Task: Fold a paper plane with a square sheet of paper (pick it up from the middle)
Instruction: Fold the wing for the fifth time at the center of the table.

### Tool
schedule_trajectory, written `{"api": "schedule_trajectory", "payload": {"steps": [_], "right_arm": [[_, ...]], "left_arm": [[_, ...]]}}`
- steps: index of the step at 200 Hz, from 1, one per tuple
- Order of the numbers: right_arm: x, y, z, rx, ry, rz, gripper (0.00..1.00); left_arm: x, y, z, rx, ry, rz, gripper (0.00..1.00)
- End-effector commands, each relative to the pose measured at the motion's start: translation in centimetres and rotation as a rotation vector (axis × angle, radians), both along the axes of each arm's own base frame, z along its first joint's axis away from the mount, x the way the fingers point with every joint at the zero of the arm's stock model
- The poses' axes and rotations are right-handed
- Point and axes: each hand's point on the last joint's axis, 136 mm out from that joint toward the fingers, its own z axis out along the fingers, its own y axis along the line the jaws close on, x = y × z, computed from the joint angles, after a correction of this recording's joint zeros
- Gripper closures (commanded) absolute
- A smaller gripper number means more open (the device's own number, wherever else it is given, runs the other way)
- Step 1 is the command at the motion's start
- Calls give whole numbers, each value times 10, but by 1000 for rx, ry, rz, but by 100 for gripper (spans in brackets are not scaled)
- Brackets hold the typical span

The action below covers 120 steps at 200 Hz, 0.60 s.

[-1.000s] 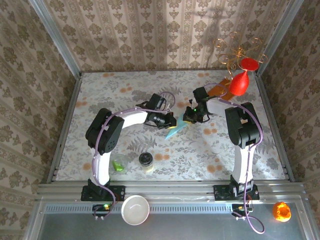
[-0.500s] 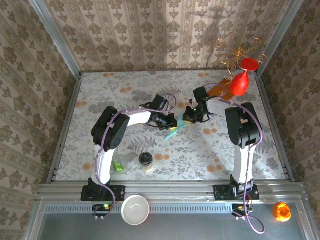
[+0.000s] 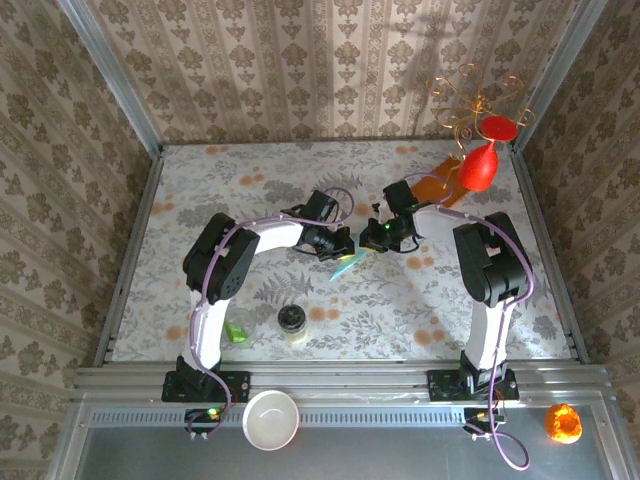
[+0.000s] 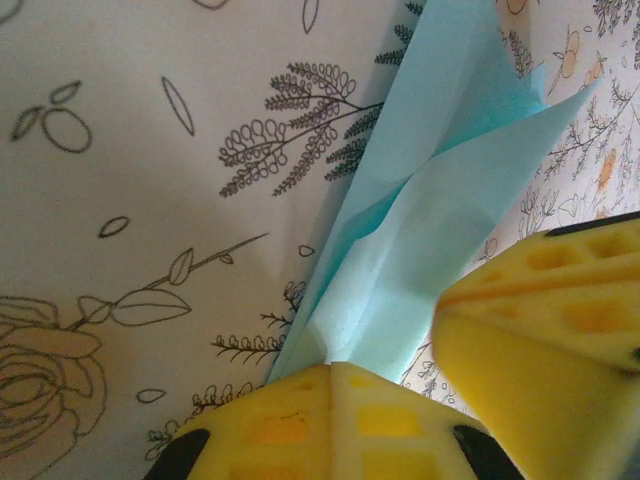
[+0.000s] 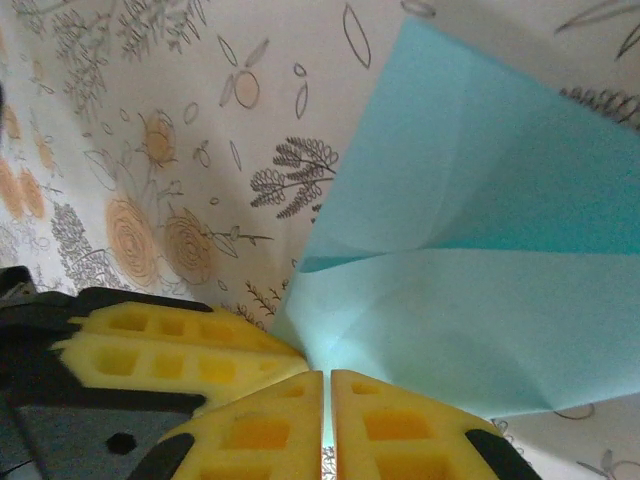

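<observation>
Blue paper (image 4: pixel 430 230) clamped in left pincer (image 4: pixel 332 372), right pincer (image 5: pixel 327 378) slightly open; gripped edge hidden, outline cropped.

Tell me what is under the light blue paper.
The flowered table cover shows around the light blue paper; what lies directly beneath the sheet is hidden.

Paper (image 3: pixel 344 264) is held over the table (image 3: pixel 220 190) middle, between left gripper (image 3: pixel 346 245) and right gripper (image 3: pixel 367 241), only the left jaws clamped on it. Jar (image 3: pixel 291 321) is placed nearer, left of it.
</observation>
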Motion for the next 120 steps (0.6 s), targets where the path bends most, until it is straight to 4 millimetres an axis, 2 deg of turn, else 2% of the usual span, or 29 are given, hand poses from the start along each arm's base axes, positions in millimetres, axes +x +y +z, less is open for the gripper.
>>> {"api": "schedule_trajectory", "payload": {"steps": [1,23,59,88,120], "right_arm": [[2,4,-6,28,9,-9,88],[7,-4,-15,7,18,-31,89],[24,-35,-28,-5,13,-123,90],[43,-60,-28,5,-21,-209,90],[60,-81,-26,12,-66,-281,90]], "left_arm": [[-16,35,-37,169,86,54,100],[-21,38,-41,185,95,44,100],[-30,52,-52,230,113,35,100],[-39,65,-64,255,139,34,100],[-42,66,-66,248,146,30,100]]}}
